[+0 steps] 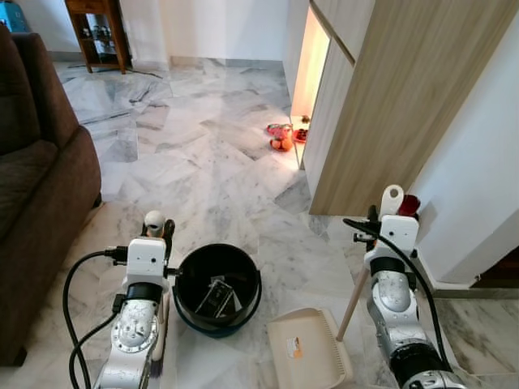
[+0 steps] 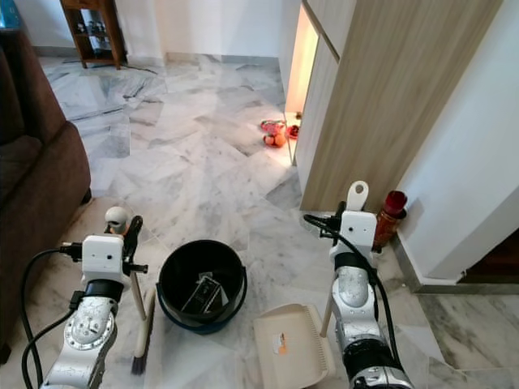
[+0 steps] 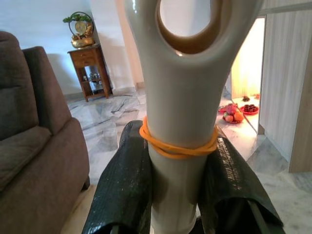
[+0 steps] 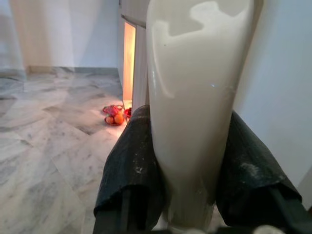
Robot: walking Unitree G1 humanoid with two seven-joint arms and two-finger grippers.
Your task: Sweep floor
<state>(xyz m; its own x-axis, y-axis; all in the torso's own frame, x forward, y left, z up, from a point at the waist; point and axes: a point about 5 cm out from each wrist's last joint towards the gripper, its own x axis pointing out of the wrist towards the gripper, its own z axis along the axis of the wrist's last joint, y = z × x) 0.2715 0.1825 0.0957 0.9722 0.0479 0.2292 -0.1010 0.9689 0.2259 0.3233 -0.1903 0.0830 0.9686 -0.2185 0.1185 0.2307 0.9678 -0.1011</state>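
Bright, sharp daylight; warm glow from cabinet niche point(image 1: 311, 73) glares on marble floor point(image 1: 203, 154).

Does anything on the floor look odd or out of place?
A plate of fruit sits directly on the marble floor beside the lit cupboard opening, an unusual spot. The bucket stands upright, nothing spilled.

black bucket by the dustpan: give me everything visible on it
The bucket is round, black, plastic-looking, with a bluish rim band low at the front. It stands upright and open on the marble floor, between the two arms. Inside lie a few dark, flat bits of rubbish with pale edges; what they are cannot be told. The cream dustpan sits just to its right, the broom to its left. Neither hand touches it.
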